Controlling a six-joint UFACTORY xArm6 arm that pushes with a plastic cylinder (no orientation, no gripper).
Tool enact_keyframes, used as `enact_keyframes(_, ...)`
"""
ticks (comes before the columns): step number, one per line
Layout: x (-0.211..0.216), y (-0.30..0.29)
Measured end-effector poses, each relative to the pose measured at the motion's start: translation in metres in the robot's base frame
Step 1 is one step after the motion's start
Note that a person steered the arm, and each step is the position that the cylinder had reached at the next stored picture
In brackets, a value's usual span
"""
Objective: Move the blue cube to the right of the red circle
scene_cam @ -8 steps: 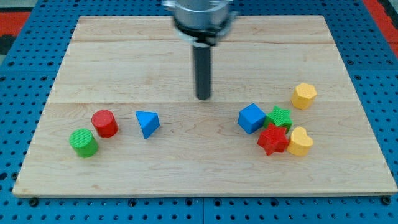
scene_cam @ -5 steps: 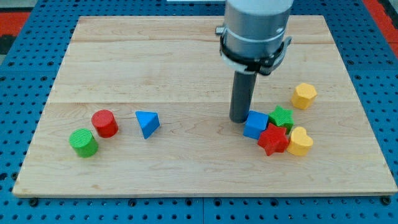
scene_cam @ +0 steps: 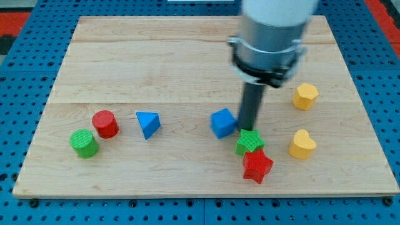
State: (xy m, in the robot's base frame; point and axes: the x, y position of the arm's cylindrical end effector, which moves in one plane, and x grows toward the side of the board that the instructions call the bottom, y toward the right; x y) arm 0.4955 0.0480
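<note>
The blue cube (scene_cam: 223, 123) sits right of the board's middle. My tip (scene_cam: 247, 129) stands just right of it, touching or nearly touching its right side, and just above the green star (scene_cam: 250, 142). The red circle, a short red cylinder (scene_cam: 105, 124), stands far to the view's left. The blue triangle (scene_cam: 148, 124) lies between the red cylinder and the blue cube.
A green cylinder (scene_cam: 83, 143) stands below-left of the red one. A red star (scene_cam: 257, 165) lies below the green star. A yellow heart (scene_cam: 302, 144) and a yellow hexagon (scene_cam: 305, 96) sit at the right. The wooden board (scene_cam: 125, 56) rests on a blue pegboard.
My tip moved right and down around the blue cube. The blue cube slid left out of the cluster. The green star and the red star were pushed down and left.
</note>
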Motion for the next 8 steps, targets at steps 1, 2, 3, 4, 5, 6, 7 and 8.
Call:
enact_keyframes(1, -0.022, -0.053)
enact_keyframes(2, -0.024, -0.119)
enact_keyframes(3, -0.025, -0.100)
enact_keyframes(4, -0.026, -0.090)
enact_keyframes(5, -0.026, -0.133)
enact_keyframes(6, -0.026, -0.172)
enact_keyframes(7, -0.036, -0.125)
enact_keyframes(8, -0.044, -0.111)
